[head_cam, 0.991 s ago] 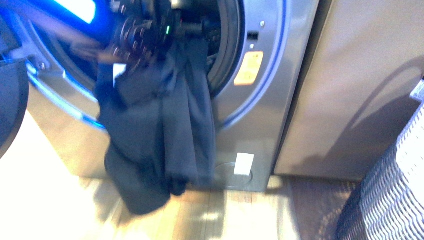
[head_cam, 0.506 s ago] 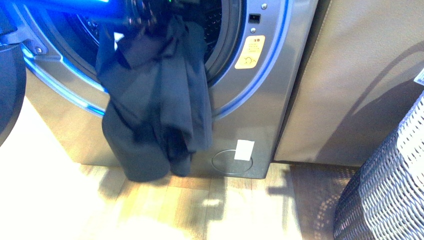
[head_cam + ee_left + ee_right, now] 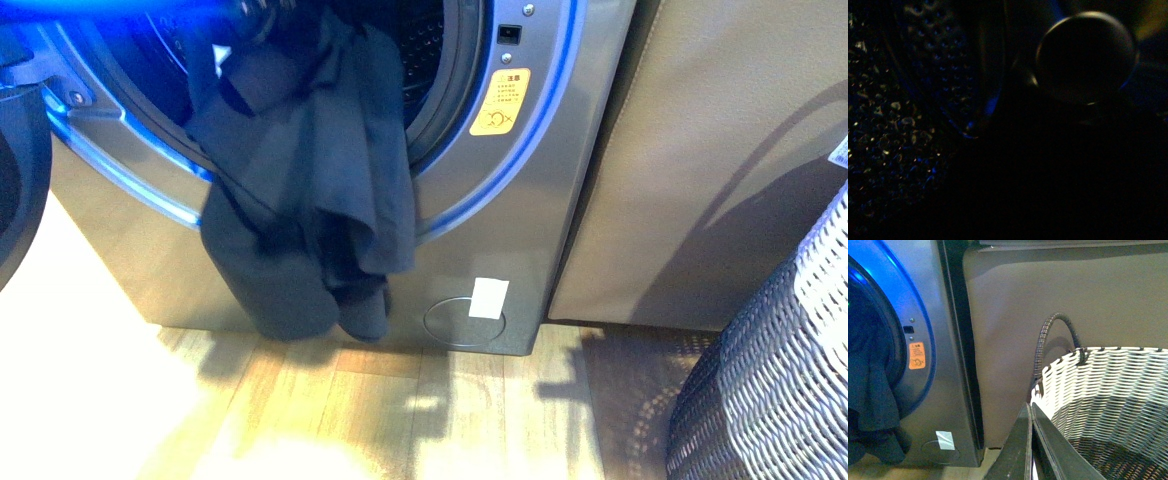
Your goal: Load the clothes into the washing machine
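Observation:
The clothes, a limp dark navy garment, hang out of the washing machine's round porthole and down its grey front, with the hem off the floor. My left gripper is shut on the garment's top at the porthole mouth, mostly cut off by the front view's upper edge and blurred blue. The left wrist view is dark. In the right wrist view the clothes show at the porthole, and my right gripper is shut on nothing, beside the basket's rim and apart from the machine.
A woven wicker basket stands right of the machine, with its rim and dark handle close to my right gripper. A plain grey-beige cabinet adjoins the machine. The open door juts out at the left. The floor is wood.
My left arm has moved up and deeper into the porthole, lifting the clothes. The hanging end has risen from near the floor and bunched higher against the machine's front.

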`<move>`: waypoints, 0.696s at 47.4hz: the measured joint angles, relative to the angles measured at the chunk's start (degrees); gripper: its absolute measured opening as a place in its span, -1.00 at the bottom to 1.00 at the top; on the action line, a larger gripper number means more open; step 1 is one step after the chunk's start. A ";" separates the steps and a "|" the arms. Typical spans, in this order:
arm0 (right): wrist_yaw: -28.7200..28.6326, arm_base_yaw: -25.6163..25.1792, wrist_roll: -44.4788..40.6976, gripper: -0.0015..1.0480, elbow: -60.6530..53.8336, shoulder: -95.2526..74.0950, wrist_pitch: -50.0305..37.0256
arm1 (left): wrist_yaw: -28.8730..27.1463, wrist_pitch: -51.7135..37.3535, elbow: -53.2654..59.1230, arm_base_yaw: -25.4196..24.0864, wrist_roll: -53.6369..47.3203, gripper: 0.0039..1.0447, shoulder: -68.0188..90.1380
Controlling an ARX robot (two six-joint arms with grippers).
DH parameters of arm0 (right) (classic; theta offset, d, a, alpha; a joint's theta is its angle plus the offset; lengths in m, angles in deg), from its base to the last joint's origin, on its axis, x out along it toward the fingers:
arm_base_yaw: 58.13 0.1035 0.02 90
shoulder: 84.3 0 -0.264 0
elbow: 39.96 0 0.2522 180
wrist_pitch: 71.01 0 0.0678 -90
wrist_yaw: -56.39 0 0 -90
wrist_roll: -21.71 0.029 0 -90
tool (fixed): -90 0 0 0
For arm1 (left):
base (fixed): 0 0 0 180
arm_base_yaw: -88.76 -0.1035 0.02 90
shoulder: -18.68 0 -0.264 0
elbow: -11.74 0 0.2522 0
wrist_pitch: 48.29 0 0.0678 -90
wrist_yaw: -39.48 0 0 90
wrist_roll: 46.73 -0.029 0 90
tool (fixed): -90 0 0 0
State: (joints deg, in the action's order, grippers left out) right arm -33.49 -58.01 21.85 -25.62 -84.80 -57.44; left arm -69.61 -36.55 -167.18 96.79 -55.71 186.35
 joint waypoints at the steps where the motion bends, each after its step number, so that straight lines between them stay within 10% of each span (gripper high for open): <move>1: -0.04 0.00 0.00 -0.95 -0.09 0.09 0.07 | -0.26 0.26 -0.02 -0.11 0.00 -0.85 0.11; 17: -0.04 0.00 0.00 -0.95 -0.28 0.24 0.09 | -0.83 -1.64 8.39 -2.36 -0.02 -0.81 -0.59; 33: -0.02 0.00 0.00 -0.95 -0.28 0.24 0.11 | 3.91 -10.38 31.98 -2.08 -0.13 0.25 -9.88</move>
State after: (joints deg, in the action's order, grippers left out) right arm -33.51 -58.01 21.85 -25.91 -84.56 -57.33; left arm -65.70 -46.93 -135.20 94.72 -55.84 176.47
